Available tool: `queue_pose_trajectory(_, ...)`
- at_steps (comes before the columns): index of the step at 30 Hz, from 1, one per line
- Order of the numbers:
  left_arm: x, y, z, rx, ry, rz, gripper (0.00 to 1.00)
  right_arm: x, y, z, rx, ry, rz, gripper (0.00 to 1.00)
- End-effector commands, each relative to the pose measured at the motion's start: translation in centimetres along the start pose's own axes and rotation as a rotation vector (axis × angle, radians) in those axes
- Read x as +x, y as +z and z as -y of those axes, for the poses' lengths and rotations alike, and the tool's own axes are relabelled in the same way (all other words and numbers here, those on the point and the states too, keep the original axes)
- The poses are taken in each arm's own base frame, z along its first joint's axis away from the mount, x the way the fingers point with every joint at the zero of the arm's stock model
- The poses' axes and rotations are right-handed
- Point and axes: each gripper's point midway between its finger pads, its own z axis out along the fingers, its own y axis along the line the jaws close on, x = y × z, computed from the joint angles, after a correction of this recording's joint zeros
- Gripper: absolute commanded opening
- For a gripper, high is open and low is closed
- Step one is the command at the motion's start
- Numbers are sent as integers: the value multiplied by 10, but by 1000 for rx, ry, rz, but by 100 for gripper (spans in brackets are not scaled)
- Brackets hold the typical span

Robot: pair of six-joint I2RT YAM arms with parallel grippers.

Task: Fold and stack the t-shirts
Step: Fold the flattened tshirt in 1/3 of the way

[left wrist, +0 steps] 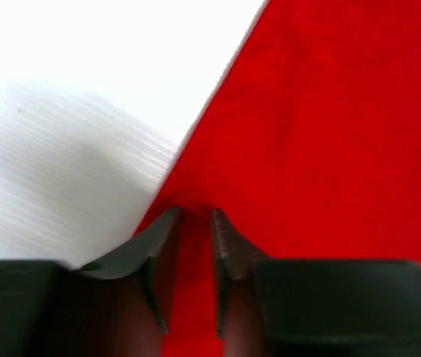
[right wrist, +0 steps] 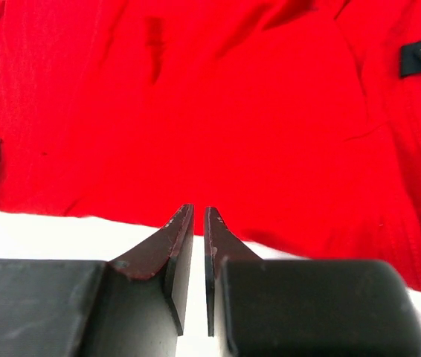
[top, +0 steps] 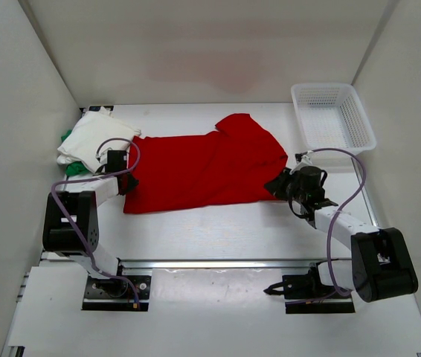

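Left fingers point(left wrist: 151, 249) stand nearly together on the left edge of the red t-shirt point(top: 203, 171). Your left wrist view shows red cloth filling the narrow gap between them and tenting up to the tips, so judge that edge about to be pinched. Right fingers point(right wrist: 175, 249) are parted by only a slit, with nothing in it. The shirt's front long edge lies just beyond their tips, flat on the bench point(top: 218, 234) and not touching them.

Key relation: the red shirt's long axis runs left to right across the middle of the bench, with one arm at each end, so each arm is nearest its own end. Before you can fold, the right side will likely need a grip on the shirt's front corner to the right of it.

Condition: spread open and mostly flat, rumpled at the far right, with a dark label showing.

White t-shirt point(top: 95, 137) sits folded at the far left over the green t-shirt point(top: 67, 137), just beside the red one.
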Motion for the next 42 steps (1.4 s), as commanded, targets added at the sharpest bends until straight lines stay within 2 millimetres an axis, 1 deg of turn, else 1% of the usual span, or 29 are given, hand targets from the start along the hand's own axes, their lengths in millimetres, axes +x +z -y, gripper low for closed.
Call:
queue_pose_trajectory(1, -3, -3, 4, 11, 16, -14, 31, -20, -4, -7, -37, -20, 79, 9)
queue_pose_trajectory(3, -3, 0, 9, 16, 36, -31, 28, -22, -5, -9, -41, -25, 84, 9)
queue_pose_trajectory(7, -2, 3, 8, 18, 31, -51, 13, -26, -9, -9, -32, -32, 98, 9)
queue_pose_trajectory(8, -1, 3, 5, 16, 28, -46, 10, -29, -9, -6, -21, -32, 108, 10)
queue_pose_trajectory(9, -4, 0, 6, 24, 25, -34, 9, -27, -9, -1, -2, -27, 105, 10)
queue_pose_trajectory(10, -2, -2, 4, 21, 24, -31, 6, -27, -9, 1, 7, -26, 108, 12)
queue_pose_trajectory(11, -5, -4, 4, 22, 23, -16, 1, -26, -8, 4, 22, -25, 105, 12)
queue_pose_trajectory(12, -4, -5, 2, 20, 21, -18, 0, -23, -7, 13, 56, -16, 100, 14)
queue_pose_trajectory(13, -4, -9, 3, 33, 19, -13, 0, -27, -8, 18, 79, -8, 114, 17)
queue_pose_trajectory(14, -1, -12, 1, 35, 21, -18, 0, -26, -7, 26, 107, -3, 111, 18)
queue_pose_trajectory(15, -8, -17, 4, 48, 13, 2, 0, -26, -7, 29, 115, 3, 107, 19)
queue_pose_trajectory(19, -11, -25, 6, 67, 18, 17, 0, -25, -4, 40, 132, 30, 85, 20)
queue_pose_trajectory(20, -9, -24, 6, 66, 20, 9, 0, -22, -4, 43, 133, 40, 75, 20)
queue_pose_trajectory(21, -14, -23, -3, 48, -4, 9, 0, -23, -3, 43, 133, 40, 74, 20)
queue_pose_trajectory(22, -14, -22, -4, 42, -7, 7, 0, -24, -3, 45, 143, 36, 78, 20)
queue_pose_trajectory(23, -8, -20, -7, 38, -9, -10, 0, -20, -4, 50, 163, 39, 68, 20)
queue_pose_trajectory(25, -12, -18, -11, 30, -20, -2, 0, -23, -5, 57, 190, 48, 78, 21)
queue_pose_trajectory(26, -15, -17, -13, 29, -21, 3, 0, -20, -6, 60, 199, 57, 77, 22)
queue_pose_trajectory(28, -12, -14, -13, 16, -8, -3, 0, -14, -9, 73, 249, 71, 71, 27)
queue_pose_trajectory(29, -13, -13, -11, 21, -14, -8, 0, -12, -9, 72, 254, 71, 64, 28)
queue_pose_trajectory(30, -14, -12, -9, 26, -12, -12, 1, -12, -10, 77, 282, 58, 66, 33)
queue_pose_trajectory(32, -14, -12, -4, 41, -14, -12, 18, -11, -16, 87, 318, 75, 70, 35)
queue_pose_trajectory(33, -15, -10, 0, 55, -15, -8, 29, -12, -19, 89, 321, 85, 85, 35)
queue_pose_trajectory(34, -17, -9, 3, 59, -8, -1, 31, -16, -22, 91, 325, 104, 104, 35)
queue_pose_trajectory(35, -15, -8, 3, 58, -7, -11, 31, -9, -25, 94, 332, 105, 101, 35)
queue_pose_trajectory(37, -11, -2, 2, 43, 8, -39, 25, -12, -29, 95, 352, 94, 118, 34)
queue_pose_trajectory(38, -4, 1, 1, 35, 13, -66, 25, -13, -31, 96, 356, 89, 121, 33)
queue_pose_trajectory(40, -3, 2, 1, 44, -2, -72, 26, -6, -31, 98, 360, 91, 105, 32)
queue_pose_trajectory(42, -2, 5, -2, 42, -8, -75, 20, 0, -32, 98, 350, 107, 98, 31)
